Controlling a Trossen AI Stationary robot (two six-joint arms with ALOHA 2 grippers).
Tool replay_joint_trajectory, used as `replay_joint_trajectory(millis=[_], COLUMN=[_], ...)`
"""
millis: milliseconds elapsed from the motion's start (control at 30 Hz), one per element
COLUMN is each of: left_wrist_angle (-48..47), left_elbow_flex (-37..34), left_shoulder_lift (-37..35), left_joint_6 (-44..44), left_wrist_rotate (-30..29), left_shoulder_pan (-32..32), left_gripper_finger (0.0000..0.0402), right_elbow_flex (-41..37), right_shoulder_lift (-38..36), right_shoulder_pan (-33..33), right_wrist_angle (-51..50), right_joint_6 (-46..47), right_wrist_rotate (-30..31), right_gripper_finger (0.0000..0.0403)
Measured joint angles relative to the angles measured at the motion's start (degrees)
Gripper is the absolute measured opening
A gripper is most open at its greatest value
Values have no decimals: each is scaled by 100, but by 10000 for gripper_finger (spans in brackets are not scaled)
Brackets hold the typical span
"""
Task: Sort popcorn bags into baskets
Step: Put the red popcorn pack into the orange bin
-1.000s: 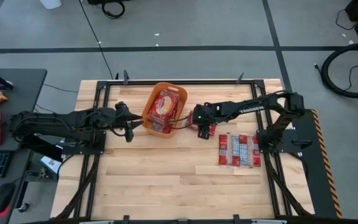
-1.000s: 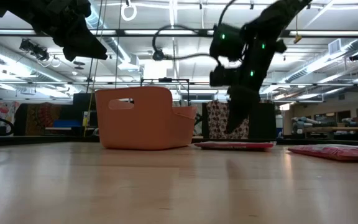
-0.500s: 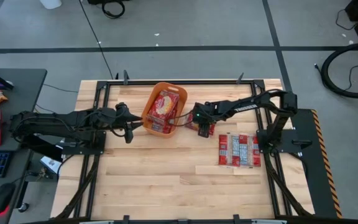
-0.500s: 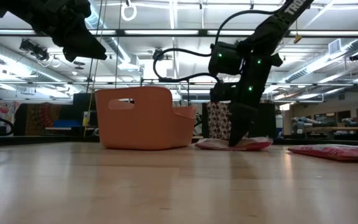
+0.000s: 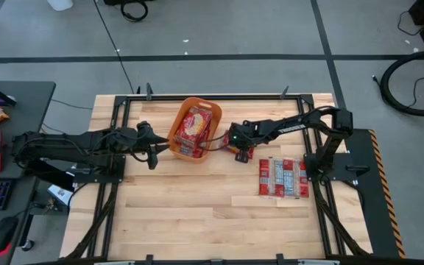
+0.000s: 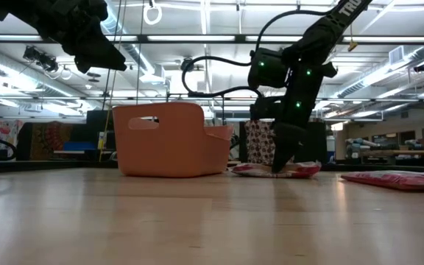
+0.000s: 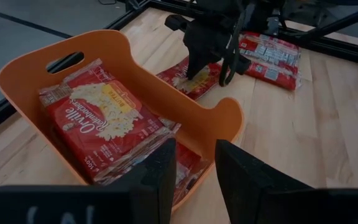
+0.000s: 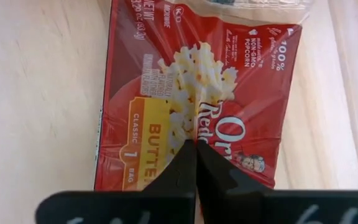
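On the wooden tabletop, I had the right gripper with jaws clenched on a popcorn bag just beside the orange basket. Pickup step; next comes opening the jaws again. The left gripper hovered half-parted, empty, near the basket.

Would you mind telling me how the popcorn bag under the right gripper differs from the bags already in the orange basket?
The popcorn bag under the right gripper lies alone on the table, beside the basket; the basket bags are stacked inside it. The lone bag is pinched in shut jaws; the basket bags are untouched, with the left gripper poised near them. All share the red butter-popcorn print.
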Motion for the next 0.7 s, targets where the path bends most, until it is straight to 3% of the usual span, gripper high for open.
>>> replay_joint_trajectory(millis=[200,433,567,700], left_wrist_angle=[0,-2,-3,-4], left_elbow_flex=[0,0,0,0], left_shoulder_lift=[0,0,0,0], left_joint_6=[-1,1,4,1], left_wrist_rotate=[0,2,2,2], left_shoulder_pan=[-1,1,-1,0], left_gripper_finger=[116,116,116,116], right_elbow_flex=[223,680,743,676], right_shoulder_lift=[-85,-782,-1137,-1096], right_shoulder_pan=[183,384,378,311], right_wrist_angle=[-454,-1049,-1012,-1389], right_joint_6=[-110,-123,-12,48], right_wrist_rotate=[393,962,485,345], right_gripper_finger=[3,2,4,36])
